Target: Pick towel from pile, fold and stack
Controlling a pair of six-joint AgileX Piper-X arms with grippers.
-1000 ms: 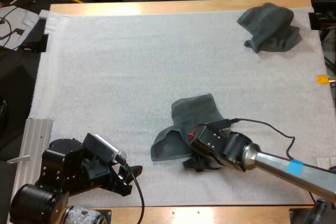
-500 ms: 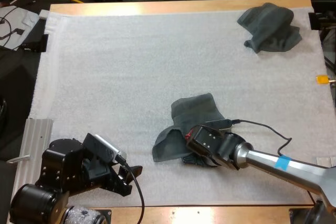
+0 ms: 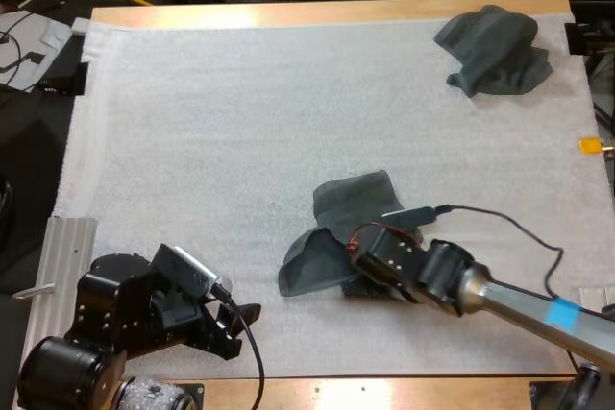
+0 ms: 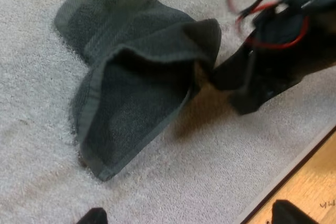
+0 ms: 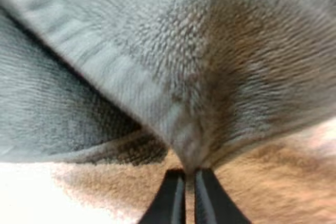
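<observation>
While the high view looks down over the white mat [image 3: 240,122], the middle towel [image 3: 351,213] lies rumpled a little right of centre and toward the near side, with one flap spread to the far side and another sagging to the near left. At its near edge sits the right gripper [image 3: 363,283], its wrist covering the cloth there. Broad bare mat opens to the left of this towel and beyond it, while the mat's near edge and a strip of the wooden table [image 3: 288,393] lie close on the near side. A crumpled towel [image 3: 495,50] is bunched in the far right corner of the mat, well apart from the middle one. The left gripper [image 3: 238,330] hangs low by the near left corner, with bare mat between it and the middle towel. From the left wrist, that arm's own fingers [image 4: 94,216] stand wide apart over bare mat — released, clear of the cloth. Ahead of them the towel's hemmed edge rises in a loop toward the right gripper, which is at that lifted edge, and the mat's border and the wood run just beside. From the right wrist, the two black fingertips [image 5: 170,200] are clenched on a pinch of the middle towel — its fold narrows down into them, with pale mat showing beneath the raised cloth.
</observation>
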